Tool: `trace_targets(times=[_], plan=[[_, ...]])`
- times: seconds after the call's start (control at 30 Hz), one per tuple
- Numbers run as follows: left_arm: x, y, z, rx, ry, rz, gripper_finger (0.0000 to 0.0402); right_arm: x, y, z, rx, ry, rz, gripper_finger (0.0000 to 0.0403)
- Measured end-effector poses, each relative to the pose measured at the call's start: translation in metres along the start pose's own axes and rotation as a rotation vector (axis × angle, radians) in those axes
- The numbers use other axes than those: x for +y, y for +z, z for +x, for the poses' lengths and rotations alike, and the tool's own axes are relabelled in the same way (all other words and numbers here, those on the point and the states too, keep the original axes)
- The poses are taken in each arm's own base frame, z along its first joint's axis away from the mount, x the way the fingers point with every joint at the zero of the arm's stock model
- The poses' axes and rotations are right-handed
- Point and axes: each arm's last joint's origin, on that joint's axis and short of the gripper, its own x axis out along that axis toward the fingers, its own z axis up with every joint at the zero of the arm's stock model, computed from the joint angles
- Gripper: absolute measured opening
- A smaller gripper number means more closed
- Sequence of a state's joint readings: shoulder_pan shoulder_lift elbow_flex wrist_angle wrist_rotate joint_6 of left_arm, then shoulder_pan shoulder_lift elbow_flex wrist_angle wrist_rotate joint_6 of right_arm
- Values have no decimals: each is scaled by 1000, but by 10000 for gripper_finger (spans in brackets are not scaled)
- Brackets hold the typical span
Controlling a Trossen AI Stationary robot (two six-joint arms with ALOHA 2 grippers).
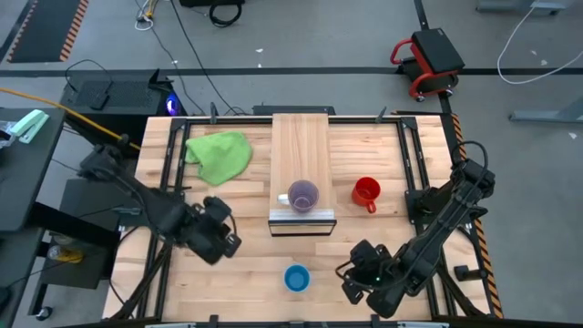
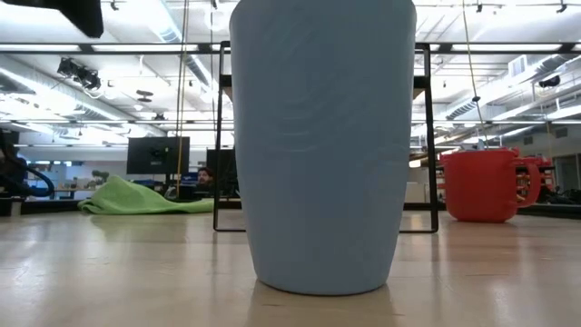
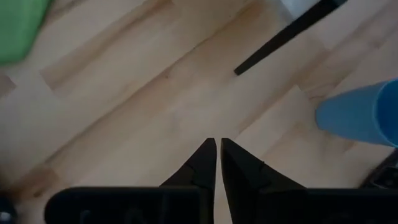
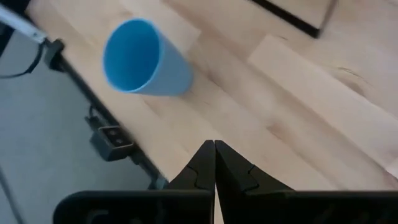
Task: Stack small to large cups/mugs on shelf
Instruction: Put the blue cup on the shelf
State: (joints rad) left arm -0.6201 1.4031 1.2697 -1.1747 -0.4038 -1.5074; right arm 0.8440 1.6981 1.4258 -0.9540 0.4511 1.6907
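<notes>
The translucent purple cup (image 1: 303, 195) stands upright on the near end of the light-wood shelf (image 1: 301, 146), by its silver strip. The red mug (image 1: 366, 191) (image 2: 486, 184) stands on the tabletop right of the shelf. The blue cup (image 1: 296, 278) (image 2: 322, 136) (image 3: 360, 113) (image 4: 140, 57) stands upright near the table's near edge. My left gripper (image 1: 228, 244) (image 3: 218, 144) hovers left of the blue cup, shut on nothing. My right gripper (image 1: 351, 273) (image 4: 214, 146) hovers right of it, also shut and empty.
A green cloth (image 1: 219, 153) (image 2: 145, 197) lies crumpled on the table's far left part. The shelf's dark frame legs (image 2: 221, 136) stand behind the blue cup in the low view. Bare wood lies between both grippers and the blue cup. The table's near edge (image 4: 124, 134) is close.
</notes>
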Motion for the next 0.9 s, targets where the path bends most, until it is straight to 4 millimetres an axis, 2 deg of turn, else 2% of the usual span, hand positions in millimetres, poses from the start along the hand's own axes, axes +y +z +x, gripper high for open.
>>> trace_targets(times=[0.13,0.3,0.63,0.8,0.9], plan=[[-13,-16,15,8,23,-38,33,10,-1,2,2,85,-61,10],[-27,-34,24,20,-21,-55,36,23,10,20,-29,143,-66,22],[-55,-64,42,21,-148,34,28,36,31,70,-42,148,130,85],[-63,-79,53,24,-166,100,35,35,36,74,-47,144,224,91],[-76,-85,61,21,-244,110,42,34,35,74,-43,136,246,91]])
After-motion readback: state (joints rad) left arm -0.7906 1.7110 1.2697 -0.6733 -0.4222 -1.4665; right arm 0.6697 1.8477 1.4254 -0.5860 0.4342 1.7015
